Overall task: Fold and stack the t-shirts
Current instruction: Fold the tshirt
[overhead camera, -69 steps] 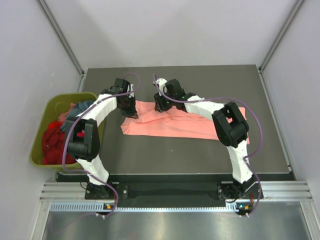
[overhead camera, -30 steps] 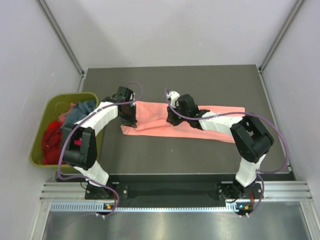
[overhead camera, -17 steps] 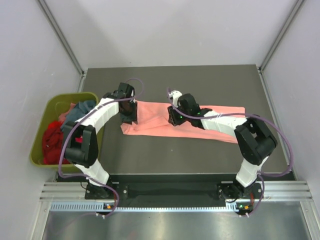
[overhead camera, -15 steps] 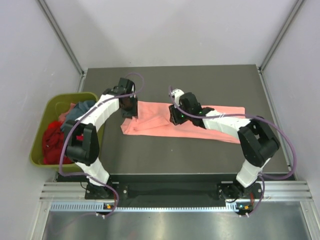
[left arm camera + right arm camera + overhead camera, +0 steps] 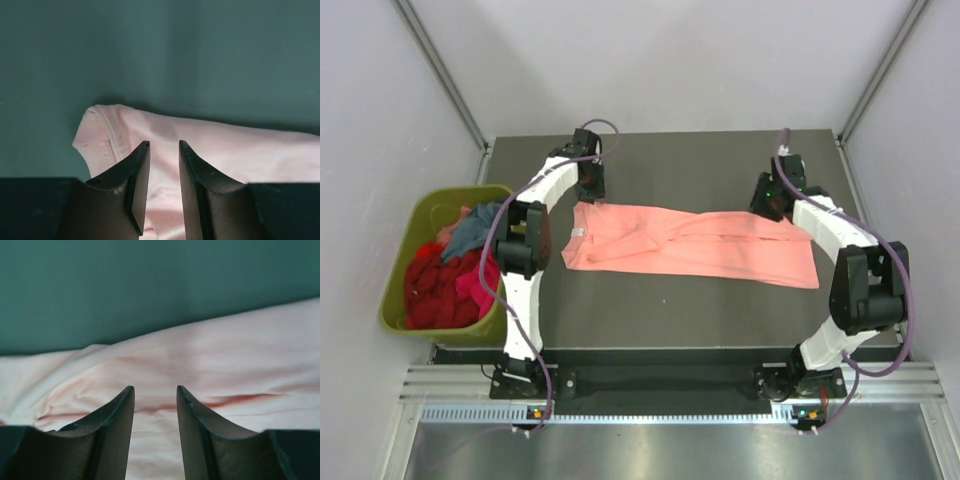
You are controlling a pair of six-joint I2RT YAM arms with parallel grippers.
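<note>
The dark grey table (image 5: 700, 310) carries one large salmon-pink cloth t-shirt (image 5: 690, 245), which lies flat as a long band across the middle of the table, from near the left arm to near the right arm. Near its left end there is a small pale tag, but any writing on it is too small to read. Left of the table stands the olive-green plastic bin (image 5: 430, 333), and inside it are heaped a red t-shirt (image 5: 430, 290), a magenta t-shirt (image 5: 475, 285) and a teal-blue t-shirt (image 5: 470, 230) at the far side. The left gripper (image 5: 162, 145) hangs above the far left corner of the salmon-pink shirt, its two dark fingers spread with a narrow gap and nothing between them. The right gripper (image 5: 155, 388) hangs above the far edge of the shirt at its right end, also with the fingers apart and holding nothing. One second before, the right gripper was lower and closer to the middle of the shirt, and the left was higher, over the shirt's left end. Since then they have let go and moved, the left to the far left corner and the right to the far right end.
</note>
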